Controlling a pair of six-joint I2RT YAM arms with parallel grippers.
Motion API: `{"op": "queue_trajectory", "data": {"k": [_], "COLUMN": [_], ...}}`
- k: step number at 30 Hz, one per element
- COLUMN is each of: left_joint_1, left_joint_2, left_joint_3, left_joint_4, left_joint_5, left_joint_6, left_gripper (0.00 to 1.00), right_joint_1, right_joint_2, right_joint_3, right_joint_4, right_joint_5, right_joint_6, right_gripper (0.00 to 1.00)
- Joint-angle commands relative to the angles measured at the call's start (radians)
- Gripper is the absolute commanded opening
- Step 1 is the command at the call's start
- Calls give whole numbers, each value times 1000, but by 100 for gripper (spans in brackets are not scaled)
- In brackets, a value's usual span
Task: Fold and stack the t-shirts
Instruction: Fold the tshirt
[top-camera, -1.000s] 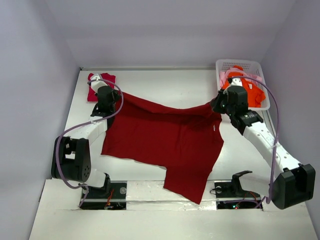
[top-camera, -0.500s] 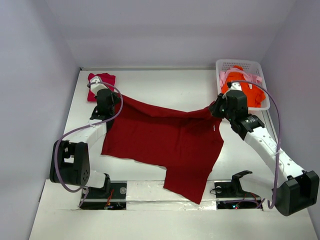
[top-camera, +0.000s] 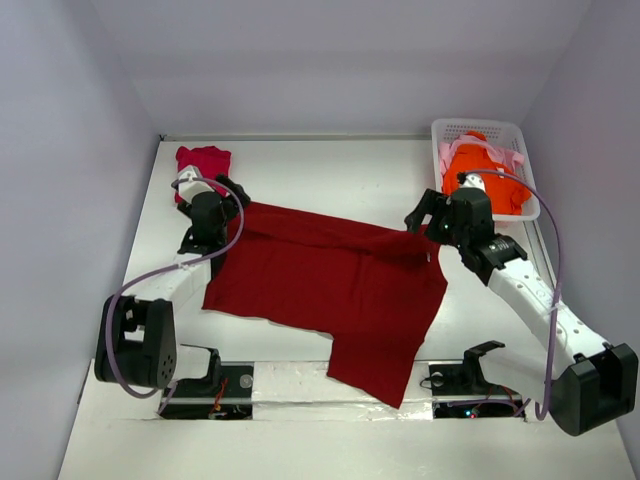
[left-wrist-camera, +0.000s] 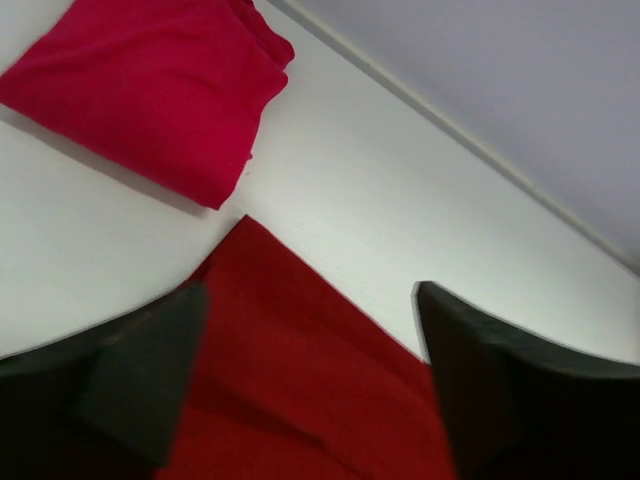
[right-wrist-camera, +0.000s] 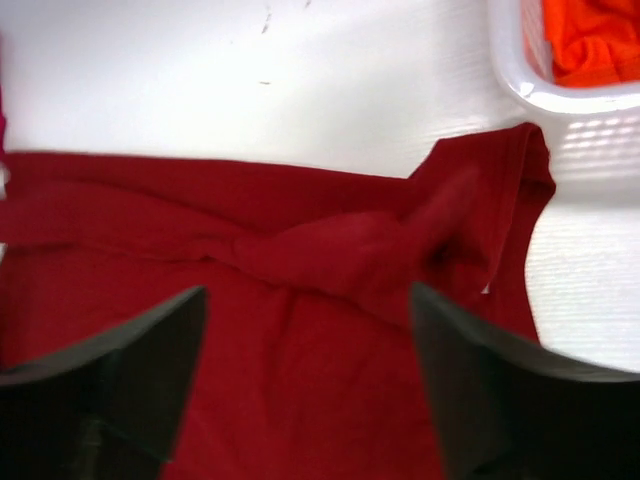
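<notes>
The enclosure has pale lilac walls on three sides and a white bench (top-camera: 330, 165) as its floor.

Dark red shirt (top-camera: 330, 285): lies opened out across the middle of the bench, mostly flat. Its far edge runs from the left tool to the right tool. A narrower part at the near right reaches the strip between the two arm bases. Seen from the right wrist, the cloth at the far right corner is bunched into a twisted ridge, with a folded edge lying just beside the basket wall.

Crimson-pink shirt (top-camera: 203, 160): folded into a compact block in the far left corner of the bench. It is near the far left corner of the dark red shirt and apart from it.

White lattice basket (top-camera: 478, 127): stands in the far right corner. The orange shirt (top-camera: 482, 178) is heaped inside it, and the pale pink shirt (top-camera: 444, 155) shows along the left side of the heap and at its right.

Left tool (top-camera: 230, 194): over the far left corner of the dark red shirt. Its fingers are spread wide with nothing between them, and only cloth and bare bench show in the gap.

Right tool (top-camera: 421, 214): over the far right corner of the dark red shirt, just left of the basket. Its fingers are likewise spread, above the bunched ridge and pinching nothing.

Whether either tool's fingertips touch the cloth cannot be told.
</notes>
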Motion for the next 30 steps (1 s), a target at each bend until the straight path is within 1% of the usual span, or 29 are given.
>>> {"op": "queue_trajectory", "data": {"k": [1, 5, 9, 18, 20, 24, 30], "left_joint_1": [4, 4, 4, 4, 4, 4, 4], "left_joint_2": [-68, -92, -96, -43, -39, -28, 49], "left_joint_3": [-36, -50, -36, -36, -44, -48, -10], "left_joint_4": [99, 89, 89, 109, 125, 163, 189], "left_joint_5": [16, 9, 19, 62, 68, 80, 108], "left_joint_6": [-11, -26, -19, -20, -20, -13, 6], "left_gripper": [99, 99, 99, 99, 99, 99, 99], "right_joint_1": [9, 9, 18, 37, 58, 58, 90], "right_joint_2": [-34, -73, -72, -27, -29, -23, -11], "right_joint_3": [15, 18, 23, -16, -19, -13, -42], "right_joint_4": [-1, -9, -7, 40, 40, 43, 92], "right_joint_5": [33, 44, 35, -23, -23, -17, -62], "right_joint_6": [31, 47, 61, 94, 105, 105, 136], "right_gripper": [100, 100, 100, 100, 100, 100, 99]}}
